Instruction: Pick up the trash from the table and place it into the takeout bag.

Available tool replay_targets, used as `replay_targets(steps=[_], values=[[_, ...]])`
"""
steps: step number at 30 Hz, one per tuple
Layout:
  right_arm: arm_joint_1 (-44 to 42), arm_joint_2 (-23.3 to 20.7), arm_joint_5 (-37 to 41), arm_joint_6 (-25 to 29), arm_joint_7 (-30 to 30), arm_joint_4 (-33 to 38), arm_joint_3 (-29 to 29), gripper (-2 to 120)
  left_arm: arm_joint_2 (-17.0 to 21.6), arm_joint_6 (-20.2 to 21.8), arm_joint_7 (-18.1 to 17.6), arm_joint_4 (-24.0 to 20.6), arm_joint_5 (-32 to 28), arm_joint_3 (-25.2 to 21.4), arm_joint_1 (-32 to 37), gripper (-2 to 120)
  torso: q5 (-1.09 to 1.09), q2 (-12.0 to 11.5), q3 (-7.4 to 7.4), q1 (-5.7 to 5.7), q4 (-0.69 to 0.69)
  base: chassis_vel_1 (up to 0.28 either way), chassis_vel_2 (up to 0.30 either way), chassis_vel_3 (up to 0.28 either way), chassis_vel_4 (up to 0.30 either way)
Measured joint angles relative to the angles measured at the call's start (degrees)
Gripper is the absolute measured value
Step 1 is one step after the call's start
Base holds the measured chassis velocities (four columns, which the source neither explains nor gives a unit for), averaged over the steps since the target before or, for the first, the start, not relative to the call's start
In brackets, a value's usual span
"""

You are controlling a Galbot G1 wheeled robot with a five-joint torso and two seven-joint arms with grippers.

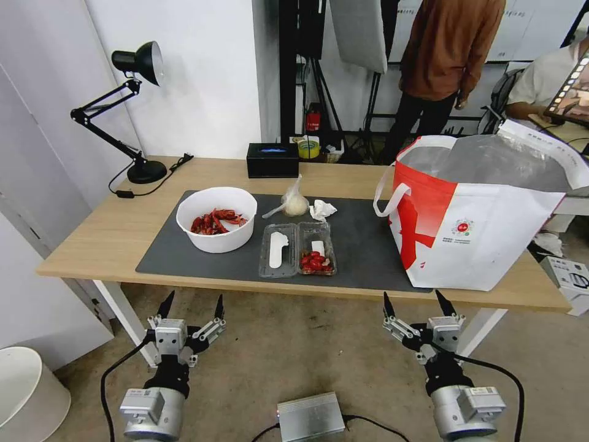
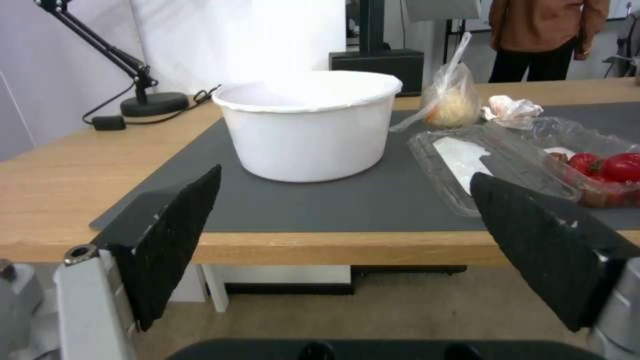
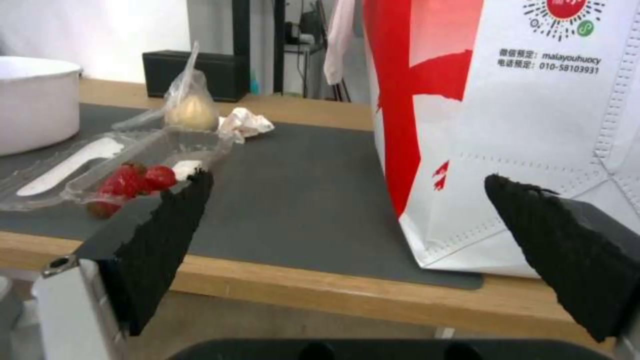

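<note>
On the dark mat of the light-wood table [image 1: 92,239] lies the trash: a white bowl [image 1: 216,218] [image 2: 308,125] of red crayfish shells, an open clear clamshell box [image 1: 297,248] [image 2: 507,165] [image 3: 127,167] with red scraps, a knotted clear bag [image 1: 294,201] [image 2: 452,97] [image 3: 190,102] and a crumpled tissue [image 1: 321,210] [image 2: 511,111] [image 3: 245,123]. The white and red takeout bag [image 1: 478,209] [image 3: 507,120] stands open at the table's right end. My left gripper [image 1: 191,304] [image 2: 347,210] is held open in front of the table's front edge, above table height, facing the bowl. My right gripper [image 1: 417,302] [image 3: 347,205] is held open in front of the edge, above table height, near the bag.
A black desk lamp [image 1: 132,104] stands at the table's far left and a black box [image 1: 272,160] at the back edge. A white bin [image 1: 27,393] sits on the floor at left, a grey unit [image 1: 310,416] between the arms. People are behind the table.
</note>
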Motion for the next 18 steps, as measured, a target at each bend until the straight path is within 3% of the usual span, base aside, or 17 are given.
replay_targets(steps=[15, 18], values=[[0.0, 0.0, 0.0, 0.0, 0.0, 0.0, 0.0, 100, 0.0, 0.0, 0.0, 0.0, 0.0, 0.0, 0.0, 100, 0.0, 0.0, 0.0, 0.0, 0.0, 0.0, 0.0, 0.0, 0.0], [0.13, -0.44, 0.31, -0.2, 0.21, 0.03, -0.1, 100, 0.95, 0.11, -1.51, 0.0, -1.12, 0.73, -0.66, 100, 0.0, 0.0, 0.0, 0.0, 0.02, 0.0, 0.0, 0.0, 0.0]])
